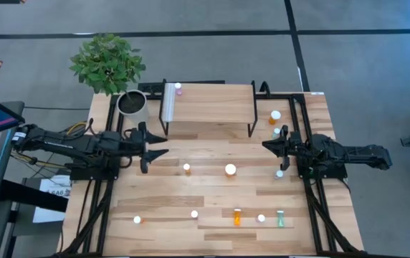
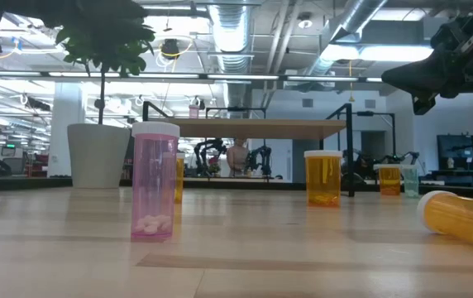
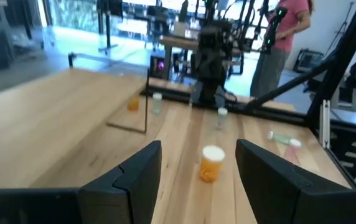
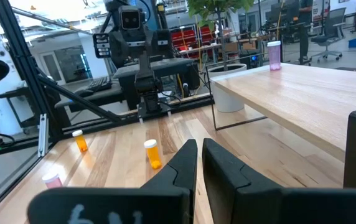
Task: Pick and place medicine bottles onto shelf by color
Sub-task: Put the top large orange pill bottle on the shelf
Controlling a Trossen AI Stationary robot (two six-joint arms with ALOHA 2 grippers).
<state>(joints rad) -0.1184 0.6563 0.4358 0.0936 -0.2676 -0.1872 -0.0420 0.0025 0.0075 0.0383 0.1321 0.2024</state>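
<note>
The shelf (image 1: pixel 208 107) stands at the table's far middle, with one pink bottle (image 1: pixel 178 87) upright on its far left corner. Several medicine bottles stand or lie on the table. An orange one with a white cap (image 1: pixel 230 170) is in the middle and a smaller orange one (image 1: pixel 186 168) is left of it. Another orange one (image 1: pixel 274 116) is right of the shelf. An orange (image 1: pixel 236 216) and a pale green one (image 1: pixel 280 218) lie near the front. My left gripper (image 1: pixel 158 147) is open and empty, left of the shelf's front. An orange bottle (image 3: pixel 212 163) stands farther off, seen between its fingers. My right gripper (image 1: pixel 266 145) is shut and empty, right of the shelf's front.
A grey-white plant pot (image 1: pixel 132 102) with a green plant stands at the shelf's left. In the low view a pink bottle (image 2: pixel 155 192) stands close to the front edge and an orange one (image 2: pixel 460 219) lies at the right. A person (image 3: pixel 284 37) stands beyond the table.
</note>
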